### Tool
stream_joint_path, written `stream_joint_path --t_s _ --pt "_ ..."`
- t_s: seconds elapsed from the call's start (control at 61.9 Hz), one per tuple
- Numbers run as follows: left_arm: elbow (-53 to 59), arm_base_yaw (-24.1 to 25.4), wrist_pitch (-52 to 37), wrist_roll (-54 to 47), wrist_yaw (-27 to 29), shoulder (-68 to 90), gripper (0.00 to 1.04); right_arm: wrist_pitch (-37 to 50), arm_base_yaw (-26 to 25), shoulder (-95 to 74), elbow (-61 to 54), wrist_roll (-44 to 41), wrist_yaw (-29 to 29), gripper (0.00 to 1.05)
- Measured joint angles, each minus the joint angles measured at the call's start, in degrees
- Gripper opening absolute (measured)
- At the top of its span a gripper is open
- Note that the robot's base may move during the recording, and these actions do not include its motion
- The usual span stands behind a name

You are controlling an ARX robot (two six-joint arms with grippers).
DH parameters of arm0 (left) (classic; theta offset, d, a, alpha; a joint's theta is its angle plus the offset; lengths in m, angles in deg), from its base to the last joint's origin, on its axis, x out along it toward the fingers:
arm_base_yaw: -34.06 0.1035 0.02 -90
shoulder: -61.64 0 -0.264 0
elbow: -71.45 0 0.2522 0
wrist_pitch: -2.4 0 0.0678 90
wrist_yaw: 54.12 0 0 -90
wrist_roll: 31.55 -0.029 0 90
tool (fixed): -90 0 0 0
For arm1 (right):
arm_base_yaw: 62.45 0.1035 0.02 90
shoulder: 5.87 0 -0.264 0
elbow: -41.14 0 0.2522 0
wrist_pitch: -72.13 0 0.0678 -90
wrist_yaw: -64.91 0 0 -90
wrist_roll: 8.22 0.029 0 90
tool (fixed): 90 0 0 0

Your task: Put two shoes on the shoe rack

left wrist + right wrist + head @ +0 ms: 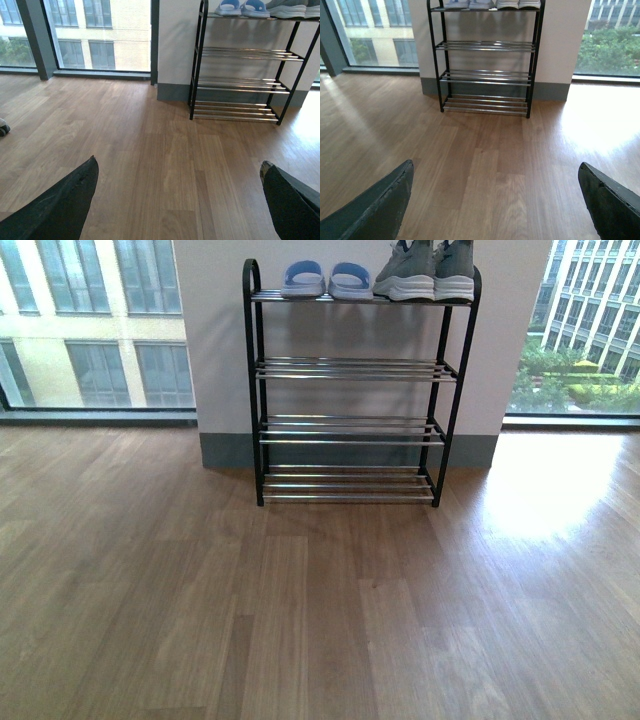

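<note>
The black-framed shoe rack (349, 370) stands against the white wall, straight ahead in the front view. On its top shelf sit two pale blue slides (326, 280) on the left and two grey sneakers (428, 272) with white soles on the right. The three lower shelves hold nothing. Both wrist views show the shoe rack (240, 85) (485, 75) from a distance across the floor. My left gripper (179, 167) is open over bare floorboards with nothing between its fingers. My right gripper (496, 167) is open too, also over bare floor. Neither arm appears in the front view.
Wooden floorboards (320, 620) stretch from me to the rack. Tall windows (95, 320) flank the white wall on both sides. Bright sunlight glares on the floor (560, 490) at the right. A small object (3, 127) lies at the edge of the left wrist view.
</note>
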Motion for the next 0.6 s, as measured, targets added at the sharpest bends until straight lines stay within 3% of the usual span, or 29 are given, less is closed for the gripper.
stream_joint_path --t_s 0.598 --pt "0.0 0.0 0.0 0.0 0.0 0.0 0.95 0.0 0.0 0.0 0.0 0.0 0.0 0.95"
